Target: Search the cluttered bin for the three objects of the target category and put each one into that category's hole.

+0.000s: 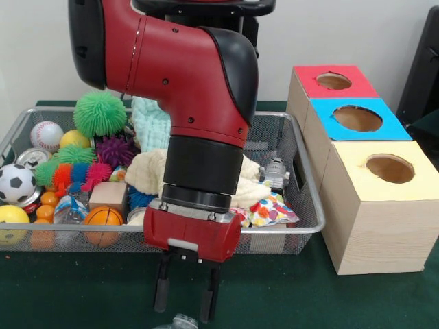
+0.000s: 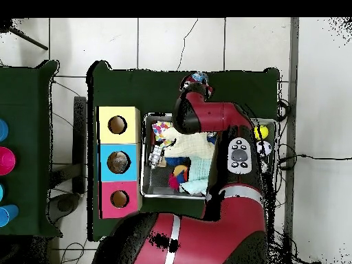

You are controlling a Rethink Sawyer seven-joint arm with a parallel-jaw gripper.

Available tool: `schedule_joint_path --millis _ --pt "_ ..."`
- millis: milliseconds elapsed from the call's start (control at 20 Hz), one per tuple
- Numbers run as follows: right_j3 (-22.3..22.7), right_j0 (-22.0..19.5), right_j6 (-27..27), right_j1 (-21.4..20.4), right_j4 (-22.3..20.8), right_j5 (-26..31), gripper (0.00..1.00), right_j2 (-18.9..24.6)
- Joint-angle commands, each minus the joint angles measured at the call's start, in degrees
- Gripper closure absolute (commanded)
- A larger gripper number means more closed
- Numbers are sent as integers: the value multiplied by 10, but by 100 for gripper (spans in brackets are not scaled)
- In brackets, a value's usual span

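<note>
My gripper [image 1: 185, 305] hangs over the green table in front of the wire mesh bin [image 1: 310, 218], outside its near wall, with its fingers pointing down and apart, holding nothing. The top of a see-through bottle [image 1: 180, 322] shows just below the fingertips at the picture's bottom edge. A silver toy robot [image 1: 276, 171] lies in the bin's right end, and it also shows in the overhead view [image 2: 157, 155]. A second bottle with blue markings [image 1: 68, 209] lies at the bin's front left. The blue-faced box's hole [image 1: 357, 118] is to the right of the bin.
The red-faced box [image 1: 322, 90] and the yellow-faced box [image 1: 377, 205] flank the blue one. The bin holds spiky rubber balls [image 1: 100, 113], a baseball [image 1: 46, 135], a soccer ball [image 1: 15, 184], a metal can [image 1: 31, 158], cloths [image 1: 147, 171] and a wooden block [image 1: 108, 196]. My arm hides the bin's middle.
</note>
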Motion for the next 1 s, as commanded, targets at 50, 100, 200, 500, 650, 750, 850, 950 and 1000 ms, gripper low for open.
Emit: schedule_joint_path --millis 50,100,200,500,650,750,850,950,1000 --pt "43 -3 17 21 -19 15 0 20" --pt "43 -2 18 22 -19 12 0 19" --pt "41 -2 19 23 -20 8 0 17" --pt "34 0 21 31 -25 -6 0 5" --pt "31 1 24 36 -26 -15 0 -1" --pt "29 2 26 39 -26 -24 0 -5" --pt "28 1 27 41 -26 -27 0 -6" --pt "26 3 30 44 -25 -33 0 -12" --pt "25 4 31 45 -23 -35 0 -15"
